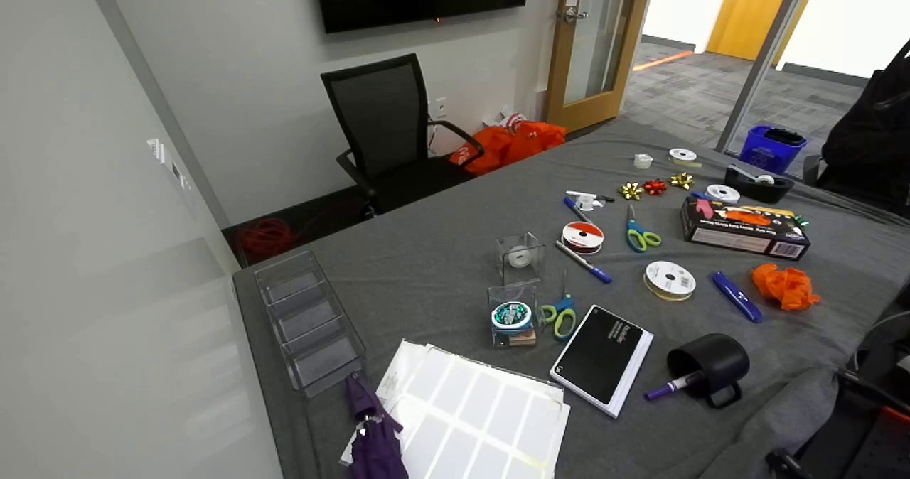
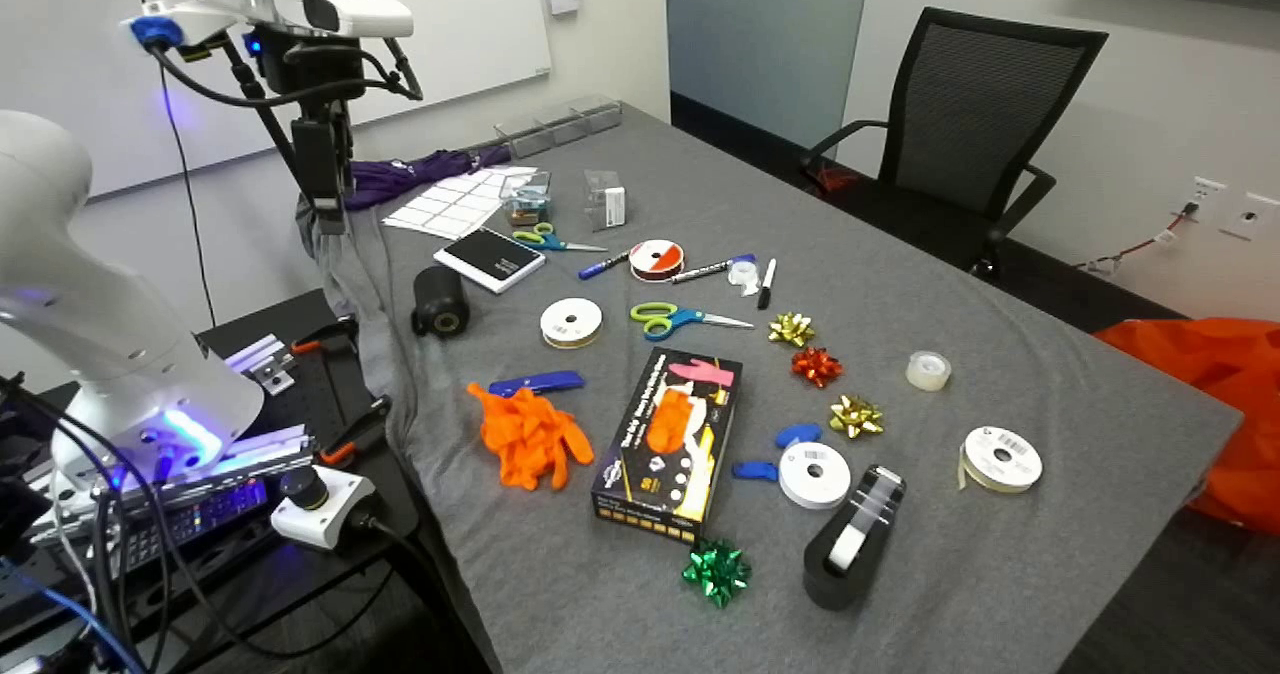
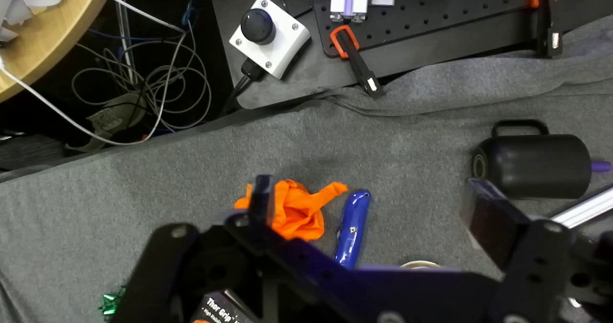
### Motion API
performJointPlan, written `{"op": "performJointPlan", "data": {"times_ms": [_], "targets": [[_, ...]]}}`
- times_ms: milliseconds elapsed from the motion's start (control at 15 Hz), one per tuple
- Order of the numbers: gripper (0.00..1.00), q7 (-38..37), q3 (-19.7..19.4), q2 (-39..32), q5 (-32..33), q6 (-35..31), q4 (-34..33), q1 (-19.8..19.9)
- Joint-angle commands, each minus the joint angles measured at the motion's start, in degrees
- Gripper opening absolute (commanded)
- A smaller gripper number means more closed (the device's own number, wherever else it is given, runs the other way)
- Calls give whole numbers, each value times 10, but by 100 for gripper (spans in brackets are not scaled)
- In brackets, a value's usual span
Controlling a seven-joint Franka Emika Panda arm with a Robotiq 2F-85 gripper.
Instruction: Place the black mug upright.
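Note:
The black mug lies on its side on the grey cloth, seen in both exterior views [image 1: 716,359] [image 2: 440,299] and in the wrist view [image 3: 541,165]. Its handle rests toward the robot's side of the table. A purple marker [image 1: 672,386] sticks out of its mouth; the marker's end also shows in the wrist view [image 3: 601,167]. My gripper [image 3: 373,189] is open and holds nothing. It hangs above the table, pointing down, in an exterior view [image 2: 330,216]. In the wrist view the mug is beyond the right finger, apart from the jaws.
A black notebook [image 1: 604,358] lies close to the mug's mouth. An orange glove [image 3: 299,210], a blue knife [image 3: 353,227], a ribbon spool [image 2: 571,323] and a glove box [image 2: 670,444] lie around. Clamps [image 3: 357,62] hold the table edge by the robot base.

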State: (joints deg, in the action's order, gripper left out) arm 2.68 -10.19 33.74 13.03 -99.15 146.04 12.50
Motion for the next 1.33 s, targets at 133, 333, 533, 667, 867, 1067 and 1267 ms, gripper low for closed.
{"op": "performJointPlan", "data": {"times_ms": [133,333,533,667,867,1067,1267], "targets": [[100,-1,-1,0,1,2,-1,-2],[100,-16,5,11,2,-19,18,-2],[100,-56,25,27,-18,-34,40,-11],[100,-69,33,27,-25,-40,45,-16],[100,-71,38,29,-30,-61,59,-25],[100,-1,-1,0,0,1,-1,-2],[100,-14,3,2,-3,-6,3,-3]]}}
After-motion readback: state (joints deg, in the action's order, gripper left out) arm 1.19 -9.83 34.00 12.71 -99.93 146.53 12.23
